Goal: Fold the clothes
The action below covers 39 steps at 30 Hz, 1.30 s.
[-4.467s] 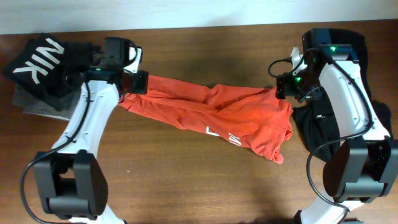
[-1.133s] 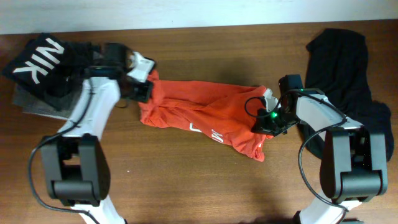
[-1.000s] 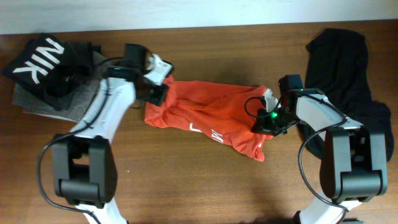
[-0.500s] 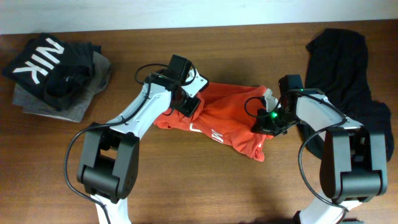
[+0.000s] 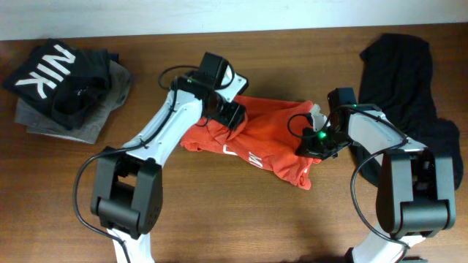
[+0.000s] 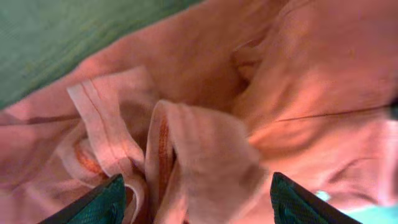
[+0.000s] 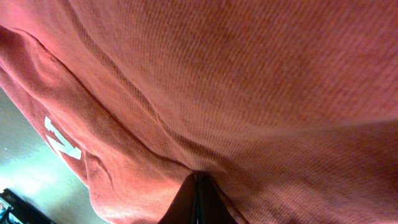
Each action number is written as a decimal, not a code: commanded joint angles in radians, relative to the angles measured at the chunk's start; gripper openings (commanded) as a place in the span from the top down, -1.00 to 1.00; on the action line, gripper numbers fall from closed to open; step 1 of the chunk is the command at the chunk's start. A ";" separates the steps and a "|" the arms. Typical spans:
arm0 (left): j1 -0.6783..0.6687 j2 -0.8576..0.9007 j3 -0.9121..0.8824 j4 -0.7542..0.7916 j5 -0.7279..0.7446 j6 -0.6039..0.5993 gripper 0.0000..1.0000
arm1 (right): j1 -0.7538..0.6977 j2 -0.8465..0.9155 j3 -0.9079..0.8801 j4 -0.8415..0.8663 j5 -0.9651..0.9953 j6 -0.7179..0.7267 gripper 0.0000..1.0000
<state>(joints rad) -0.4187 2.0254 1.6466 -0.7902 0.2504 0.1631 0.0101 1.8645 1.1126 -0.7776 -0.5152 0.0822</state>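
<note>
The left pincer (image 5: pixel 232 115) has carried the shirt's (image 5: pixel 270 142) left end further right, doubling it over the middle, while the right pincer (image 5: pixel 314 139) has moved lower. The NIK top (image 5: pixel 44 64) and grey garment (image 5: pixel 99 120) lie well to the left and the black garment (image 5: pixel 398 66) far right, none in the way. The shirt lies mid-counter (image 5: pixel 219 219) between the pincers. The left one is open around a bunched hem fold, and the right one is pinched tight on the right edge.
</note>
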 commanded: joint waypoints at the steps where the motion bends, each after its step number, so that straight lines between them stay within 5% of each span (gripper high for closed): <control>1: -0.003 -0.066 0.085 -0.039 0.024 -0.009 -0.48 | 0.002 -0.010 0.006 0.001 -0.012 0.005 0.92; 6: 0.023 -0.071 0.092 -0.063 -0.172 -0.080 -0.44 | 0.002 -0.010 0.013 0.000 -0.012 0.005 0.92; 10: 0.084 -0.037 0.087 -0.126 -0.224 -0.198 -0.20 | 0.002 -0.010 0.013 0.000 -0.012 0.004 0.92; 21: 0.143 0.103 0.087 -0.192 -0.208 -0.241 0.96 | 0.002 -0.010 0.013 0.000 -0.012 0.001 0.92; 39: 0.023 0.115 0.129 -0.184 0.024 -0.241 0.99 | 0.000 -0.010 0.013 0.003 -0.004 0.001 0.92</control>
<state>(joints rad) -0.3725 2.1376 1.7451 -0.9794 0.2146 -0.0727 0.0101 1.8645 1.1126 -0.7769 -0.5144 0.0822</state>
